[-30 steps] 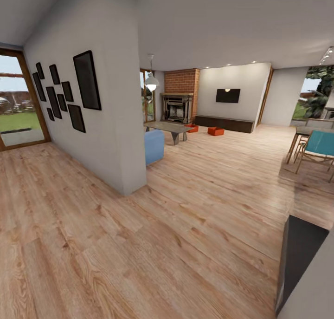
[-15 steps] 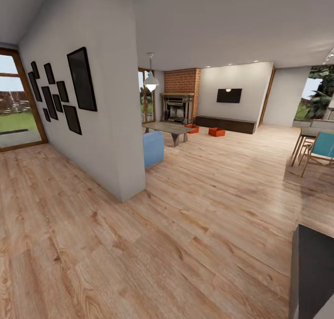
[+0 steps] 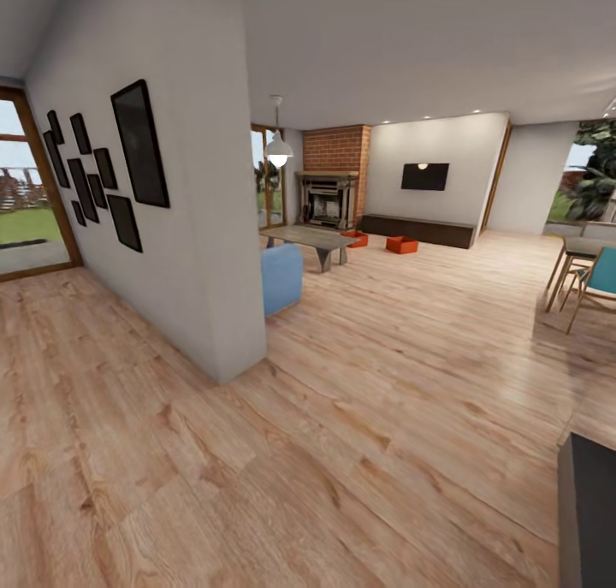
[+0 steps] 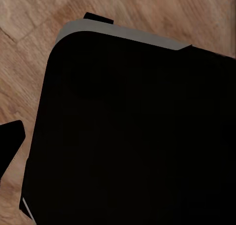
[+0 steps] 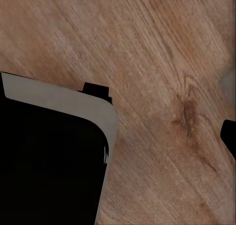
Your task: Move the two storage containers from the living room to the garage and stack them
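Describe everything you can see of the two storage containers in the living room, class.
The two storage containers are small, far-off red-orange boxes, low and rectangular. Both sit on the light wood plank floor at the far end of the room. One is beside the brick fireplace, partly hidden by the grey coffee table; the other stands apart from it, in front of the long dark low cabinet. Finer detail is too small to tell.

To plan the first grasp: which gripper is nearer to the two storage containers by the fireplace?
Cannot tell. The storage containers sit far across the room, while each wrist view looks down at wood floor beside the robot's dark body.
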Available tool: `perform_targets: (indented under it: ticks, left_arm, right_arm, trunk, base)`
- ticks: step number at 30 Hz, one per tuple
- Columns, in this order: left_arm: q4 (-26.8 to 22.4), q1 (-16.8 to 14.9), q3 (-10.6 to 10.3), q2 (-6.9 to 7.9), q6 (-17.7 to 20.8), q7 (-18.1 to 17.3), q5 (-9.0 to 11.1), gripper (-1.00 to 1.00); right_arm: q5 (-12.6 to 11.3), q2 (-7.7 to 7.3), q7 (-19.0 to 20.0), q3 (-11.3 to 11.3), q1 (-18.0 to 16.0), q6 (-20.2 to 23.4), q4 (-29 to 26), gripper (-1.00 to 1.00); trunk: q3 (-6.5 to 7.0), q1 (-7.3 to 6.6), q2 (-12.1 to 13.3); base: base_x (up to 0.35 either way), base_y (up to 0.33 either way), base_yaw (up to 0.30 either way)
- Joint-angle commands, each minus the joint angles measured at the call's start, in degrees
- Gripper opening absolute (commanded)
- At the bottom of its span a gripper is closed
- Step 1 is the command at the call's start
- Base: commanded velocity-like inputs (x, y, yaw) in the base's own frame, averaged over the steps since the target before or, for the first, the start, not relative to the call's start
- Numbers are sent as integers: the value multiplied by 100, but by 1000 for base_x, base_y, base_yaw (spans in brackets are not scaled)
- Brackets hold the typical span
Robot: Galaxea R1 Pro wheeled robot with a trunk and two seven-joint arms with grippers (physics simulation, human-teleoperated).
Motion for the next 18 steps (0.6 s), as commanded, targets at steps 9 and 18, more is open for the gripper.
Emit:
perform_targets:
  ticks: [9,18]
  left_arm:
    - [4,-3,-2,-4,-16,4,17,100]
    - [12,-3,-18,-8,-15,4,-2,100]
  right_arm:
    - [40,-1,-8,10,-7,-28,15,100]
    - [35,-1,-10,10,-7,-28,15,100]
  trunk:
    - [-6,3,-3]
    - [-6,3,-3]
  base:
    - [322,0,0]
    - [322,0,0]
